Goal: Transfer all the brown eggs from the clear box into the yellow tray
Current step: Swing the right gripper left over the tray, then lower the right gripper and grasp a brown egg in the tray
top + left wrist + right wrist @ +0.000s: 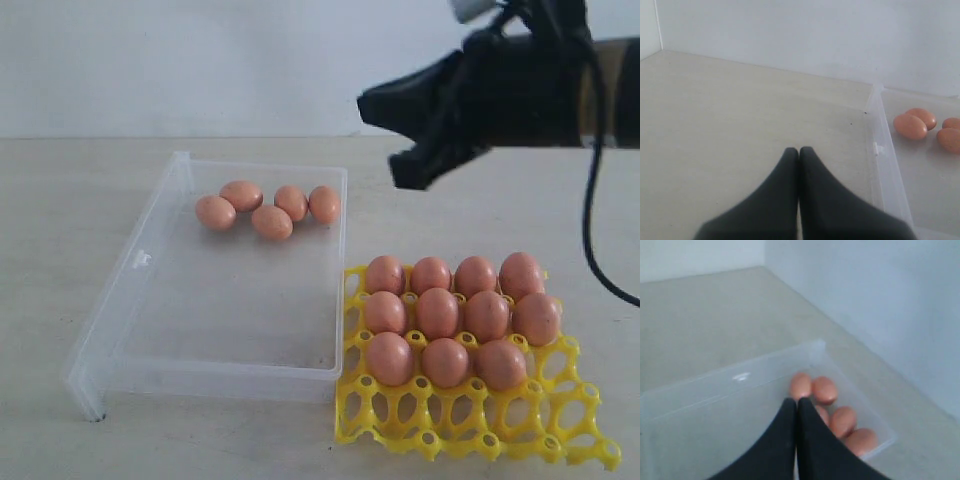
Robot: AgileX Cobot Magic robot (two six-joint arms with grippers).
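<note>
— Where are the brown eggs (271, 221) sitting at the moment?

— They are lying in two groups. Five are clustering along the far end of the clear box (230, 320), touching or nearly touching one another, while the near part of the box floor is showing bare. Eleven are resting in the yellow tray (500, 400): four are filling the back row, four the next row, and three are occupying the third row, leaving its right-hand cup open. The front row of cups is standing open too.

— And how are the box and the tray lying against each other?

— The tray is sitting on the table (60, 200) just to the right of the box, its left edge lying against the box's right wall at the near corner.

— What is the right gripper (797, 402) doing?

— It is hanging in the air behind the tray, off the box's far right corner and above it, clear of both. Its wrist view is looking down at the egg cluster along the box's far end. The two black fingers are pressing together tip to tip, and nothing is showing between them.

— And the left gripper (799, 150)?

— Its fingers are also pressing flat against each other, carrying nothing. It is hovering over bare table, just outside the box's left wall, with a few of the boxed eggs showing beyond that wall.
</note>
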